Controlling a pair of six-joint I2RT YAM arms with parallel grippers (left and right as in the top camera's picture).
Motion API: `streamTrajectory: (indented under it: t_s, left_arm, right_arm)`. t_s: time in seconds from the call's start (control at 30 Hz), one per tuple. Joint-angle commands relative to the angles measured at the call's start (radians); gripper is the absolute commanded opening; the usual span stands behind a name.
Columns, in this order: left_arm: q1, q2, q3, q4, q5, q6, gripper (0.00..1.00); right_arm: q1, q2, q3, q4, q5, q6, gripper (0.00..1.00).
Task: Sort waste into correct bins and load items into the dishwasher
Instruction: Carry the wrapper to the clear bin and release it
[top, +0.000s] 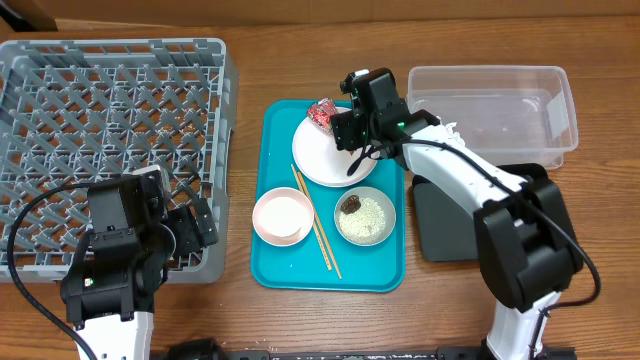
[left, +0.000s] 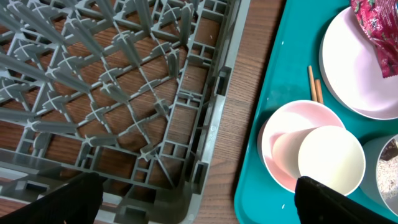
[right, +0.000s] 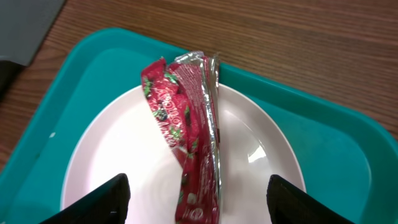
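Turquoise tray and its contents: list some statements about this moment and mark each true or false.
1. The red wrapper lies on the white plate. True.
2. The pink bowl stands in the dish rack. False: it sits on the turquoise tray, beside the dish rack.
3. The grey bowl holds rice. True.
4. The right tool is shut on the red wrapper. False: it is open, a finger on either side of the red wrapper.
5. The chopsticks lie across the white plate. False: they lie on the turquoise tray, between the two bowls.
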Motion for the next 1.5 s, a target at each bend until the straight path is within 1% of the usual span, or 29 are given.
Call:
streamTrajectory:
  t_s: [0.0,0.07,0.2,0.23,0.27,0.3,0.37,0.4,0.5,0.6,0.63,0.67,0.7,0.77,0.83,0.9,1.0,1.03,1.1,1.13,1.17,1.2,1.27,1.33,1.37,1.4,1.47]
  left_arm:
    - [0.005,-0.002,0.023,-0.004,0.011,0.001,1.00]
    - [0.005,-0.002,0.023,-0.003,0.011,0.001,1.00]
    - [0.005,-0.002,0.023,-0.005,0.011,0.001,1.00]
    - [0.005,-0.002,0.023,-0.005,0.011,0.001,1.00]
    - [0.005,-0.002,0.023,-0.005,0.011,0.001,1.00]
    - [0.005,-0.002,0.023,-0.005,0.011,0.001,1.00]
    - [0.005,-0.002,0.023,-0.007,0.011,0.001,1.00]
    - [0.005,-0.002,0.023,-0.008,0.011,0.001,1.00]
    - [0.005,-0.002,0.023,-0.007,0.011,0.001,1.00]
    - [0.005,-0.002,0.023,-0.008,0.011,0.001,1.00]
    - [0.005,-0.002,0.023,-0.008,0.011,0.001,1.00]
    - [0.005,-0.002,0.023,-0.007,0.011,0.001,1.00]
    - [0.005,-0.002,0.023,-0.007,0.011,0.001,1.00]
    - [0.005,-0.002,0.023,-0.007,0.011,0.001,1.00]
    - [0.005,-0.002,0.023,-0.007,0.011,0.001,1.00]
    - [0.005,-0.002,0.023,-0.007,0.011,0.001,1.00]
    - [0.005,-0.002,0.023,-0.006,0.011,0.001,1.00]
    - [0.005,-0.002,0.023,-0.007,0.011,0.001,1.00]
    - [0.005,-0.002,0.023,-0.007,0.011,0.001,1.00]
    - [0.005,-0.002,0.023,-0.007,0.011,0.001,1.00]
    - [0.005,-0.002,0.023,-0.006,0.011,0.001,1.00]
    - [0.005,-0.002,0.023,-0.006,0.011,0.001,1.00]
    - [0.005,-0.002,0.023,-0.007,0.011,0.001,1.00]
    - [0.005,-0.002,0.023,-0.006,0.011,0.001,1.00]
    - [0.005,-0.002,0.023,-0.006,0.011,0.001,1.00]
    - [0.005,-0.002,0.023,-0.006,0.011,0.001,1.00]
    - [0.005,-0.002,0.023,-0.006,0.011,0.001,1.00]
  right_arm:
    - [0.003,0.054,0.007,0.006,-0.011,0.003,0.71]
    - [0.011,0.074,0.007,-0.002,-0.036,0.003,0.68]
    - [0.023,0.084,0.007,-0.024,-0.024,0.003,0.54]
    - [0.023,0.084,0.007,-0.024,-0.026,0.003,0.48]
    - [0.023,0.084,0.007,-0.029,-0.026,0.003,0.38]
    - [0.023,0.084,0.007,-0.035,-0.026,0.003,0.25]
    - [0.023,0.077,0.007,-0.060,-0.026,0.003,0.08]
    - [0.023,0.065,0.009,-0.074,-0.026,0.003,0.04]
    - [0.008,-0.026,0.058,-0.165,-0.025,0.003,0.04]
    - [-0.016,-0.119,0.089,-0.210,-0.022,0.029,0.04]
    - [-0.043,-0.193,0.093,-0.228,-0.004,0.079,0.04]
    - [-0.061,-0.226,0.093,-0.238,0.011,0.113,0.04]
    - [-0.103,-0.278,0.092,-0.269,0.037,0.191,0.04]
    - [-0.169,-0.319,0.092,-0.328,0.063,0.297,0.04]
    - [-0.269,-0.325,0.088,-0.433,0.073,0.452,0.04]
    - [-0.329,-0.311,0.069,-0.487,0.073,0.560,0.04]
    - [-0.387,-0.288,0.032,-0.502,0.070,0.664,0.04]
    - [-0.409,-0.277,0.006,-0.476,0.060,0.693,0.07]
    - [-0.421,-0.273,-0.001,-0.431,0.054,0.691,0.28]
    - [-0.424,-0.277,0.002,-0.385,0.051,0.669,0.52]
    - [-0.425,-0.283,0.010,-0.366,0.041,0.637,0.73]
    - [-0.425,-0.294,0.026,-0.348,0.005,0.576,0.86]
    - [-0.428,-0.320,0.061,-0.346,-0.076,0.467,0.89]
    - [-0.428,-0.351,0.082,-0.361,-0.153,0.389,0.90]
    - [-0.428,-0.380,0.088,-0.388,-0.209,0.328,0.90]
    - [-0.424,-0.412,0.088,-0.455,-0.272,0.235,0.91]
    - [-0.405,-0.432,0.088,-0.559,-0.315,0.142,0.90]
